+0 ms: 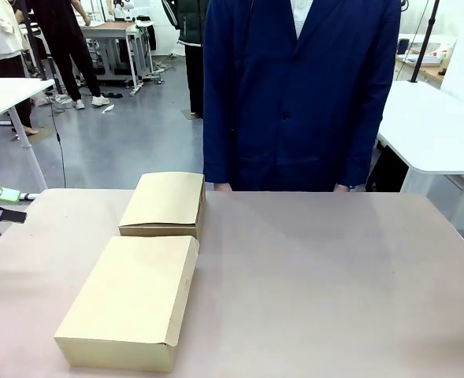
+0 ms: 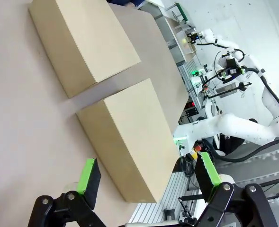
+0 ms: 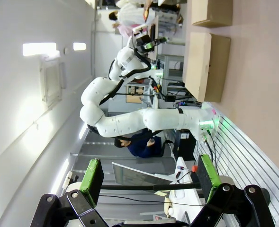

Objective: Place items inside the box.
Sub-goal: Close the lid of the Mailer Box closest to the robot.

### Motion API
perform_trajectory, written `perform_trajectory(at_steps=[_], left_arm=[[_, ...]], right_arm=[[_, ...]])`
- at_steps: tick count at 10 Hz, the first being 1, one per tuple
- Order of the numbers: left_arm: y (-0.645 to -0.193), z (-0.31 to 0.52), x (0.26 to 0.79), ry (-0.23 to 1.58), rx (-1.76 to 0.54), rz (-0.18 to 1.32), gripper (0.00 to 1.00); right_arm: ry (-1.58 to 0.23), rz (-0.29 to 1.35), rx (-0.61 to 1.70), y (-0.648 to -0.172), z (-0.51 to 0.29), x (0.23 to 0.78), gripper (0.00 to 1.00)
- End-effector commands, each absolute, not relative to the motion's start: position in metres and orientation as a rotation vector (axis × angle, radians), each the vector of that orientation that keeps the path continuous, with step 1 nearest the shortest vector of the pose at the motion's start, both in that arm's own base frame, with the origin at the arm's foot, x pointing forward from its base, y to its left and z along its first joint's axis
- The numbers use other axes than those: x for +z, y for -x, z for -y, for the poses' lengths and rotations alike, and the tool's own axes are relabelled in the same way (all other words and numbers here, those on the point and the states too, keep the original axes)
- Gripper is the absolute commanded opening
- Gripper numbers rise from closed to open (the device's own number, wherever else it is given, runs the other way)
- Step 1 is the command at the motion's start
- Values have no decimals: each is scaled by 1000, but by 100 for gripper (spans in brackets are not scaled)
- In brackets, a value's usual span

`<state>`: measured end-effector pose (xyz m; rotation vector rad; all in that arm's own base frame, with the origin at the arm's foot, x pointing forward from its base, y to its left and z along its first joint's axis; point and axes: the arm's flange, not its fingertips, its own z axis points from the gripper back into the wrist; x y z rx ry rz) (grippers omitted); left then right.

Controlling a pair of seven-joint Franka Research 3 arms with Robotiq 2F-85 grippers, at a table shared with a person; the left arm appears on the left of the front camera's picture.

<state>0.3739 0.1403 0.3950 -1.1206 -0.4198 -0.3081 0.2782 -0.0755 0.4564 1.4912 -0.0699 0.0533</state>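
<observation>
two closed cardboard boxes (image 1: 129, 311) (image 1: 165, 203) on table (image 1: 334, 283), person (image 1: 298, 94) behind.

A person in a dark blue coat (image 1: 298, 94) stands at the table's (image 1: 334, 283) far edge. Beyond — white tables (image 1: 436, 130) on a grey floor, and several other people.
</observation>
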Motion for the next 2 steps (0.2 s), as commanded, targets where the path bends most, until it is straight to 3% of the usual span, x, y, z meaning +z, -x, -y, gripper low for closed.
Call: perform_trajectory(at_steps=[1,2], left_arm=[[-372,-139,393,1114,-318,430,100],[-372,-139,393,1114,-318,430,100]], right_arm=[[-1486,78,84,-276,78,456,100],[-1486,78,84,-276,78,456,100]])
